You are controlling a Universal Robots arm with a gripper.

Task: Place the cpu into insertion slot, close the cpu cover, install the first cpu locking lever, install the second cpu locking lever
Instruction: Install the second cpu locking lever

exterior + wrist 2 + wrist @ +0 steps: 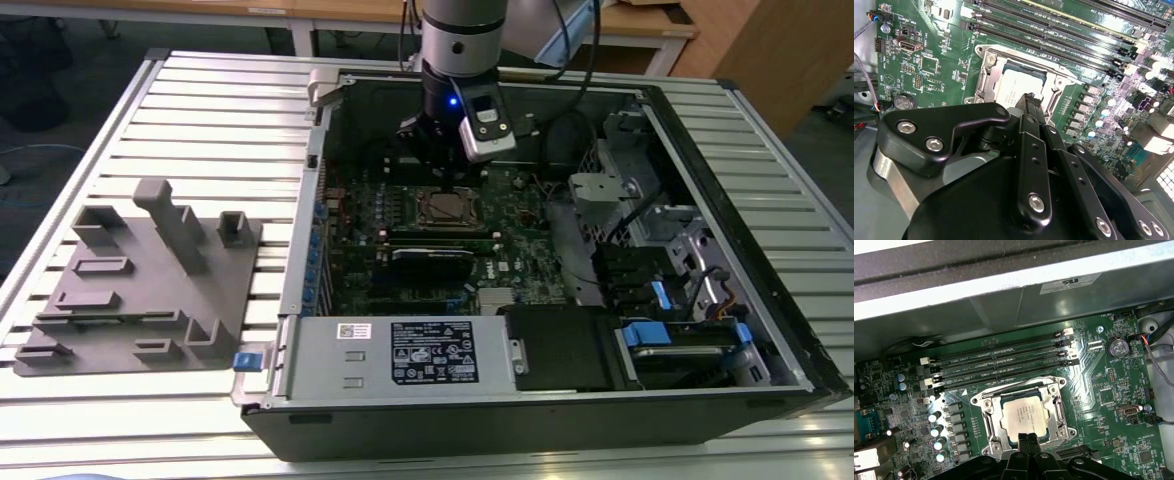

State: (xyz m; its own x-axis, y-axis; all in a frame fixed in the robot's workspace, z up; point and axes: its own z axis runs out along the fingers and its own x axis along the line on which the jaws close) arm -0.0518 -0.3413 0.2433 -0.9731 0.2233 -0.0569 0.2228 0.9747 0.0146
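Pincer (pixel 1027 439) narrow, tips together over cpu (pixel 1024 419); case on slatted table (pixel 200 110).

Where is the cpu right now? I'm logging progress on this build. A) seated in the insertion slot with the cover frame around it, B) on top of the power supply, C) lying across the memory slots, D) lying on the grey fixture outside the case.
A: in both wrist views the cpu sits inside the insertion slot, with the silvery cpu cover framing it, just beyond the end effector.
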